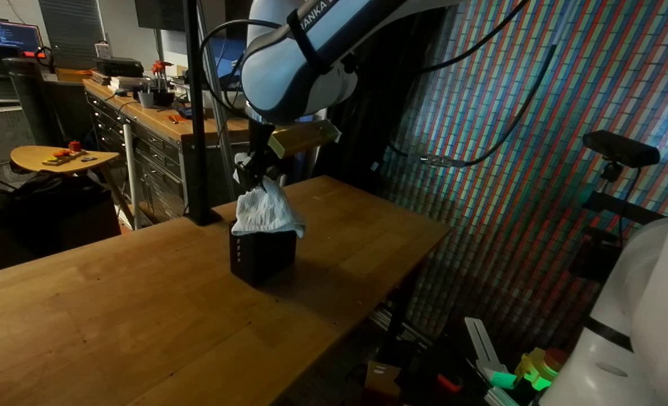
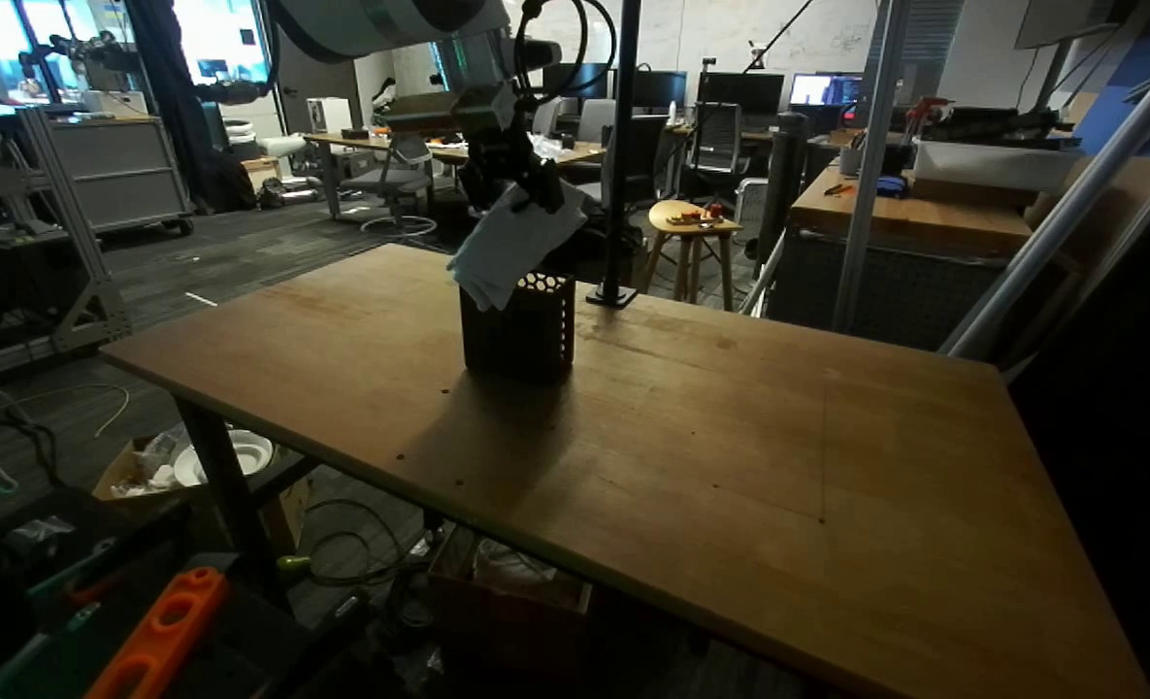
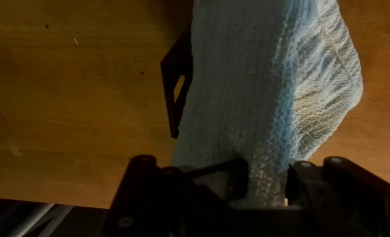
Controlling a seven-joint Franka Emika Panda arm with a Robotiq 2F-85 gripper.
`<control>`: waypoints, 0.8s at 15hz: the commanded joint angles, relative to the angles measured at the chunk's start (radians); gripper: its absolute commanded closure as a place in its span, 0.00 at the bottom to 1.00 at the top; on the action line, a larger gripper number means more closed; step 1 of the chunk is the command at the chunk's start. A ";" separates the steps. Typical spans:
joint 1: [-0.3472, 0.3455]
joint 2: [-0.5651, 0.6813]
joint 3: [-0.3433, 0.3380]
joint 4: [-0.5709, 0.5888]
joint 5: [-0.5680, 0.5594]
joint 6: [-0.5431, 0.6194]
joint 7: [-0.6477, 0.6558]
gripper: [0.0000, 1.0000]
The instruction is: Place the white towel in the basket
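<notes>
A black gripper (image 3: 266,182) clenches a white towel (image 1: 267,211) by its upper part — it hangs down in folds. The towel is over the black basket (image 2: 518,342), hiding part of its rim; whether they touch is unclear. The basket stands upright on a wooden table (image 2: 730,456). In an exterior view, a black post (image 2: 623,146) stands at the far edge, right of the basket.

Bright windows (image 2: 213,34), dark floor (image 2: 279,238), wood-topped drawer cabinet (image 1: 156,145)

Towel (image 2: 516,248) over the basket (image 2: 518,340) on the table (image 2: 730,437)
</notes>
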 commanded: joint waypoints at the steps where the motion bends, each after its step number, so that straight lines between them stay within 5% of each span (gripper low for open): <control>1: -0.007 0.023 0.000 0.025 -0.012 -0.001 -0.020 1.00; 12: -0.013 0.202 0.042 0.068 0.098 -0.005 -0.166 1.00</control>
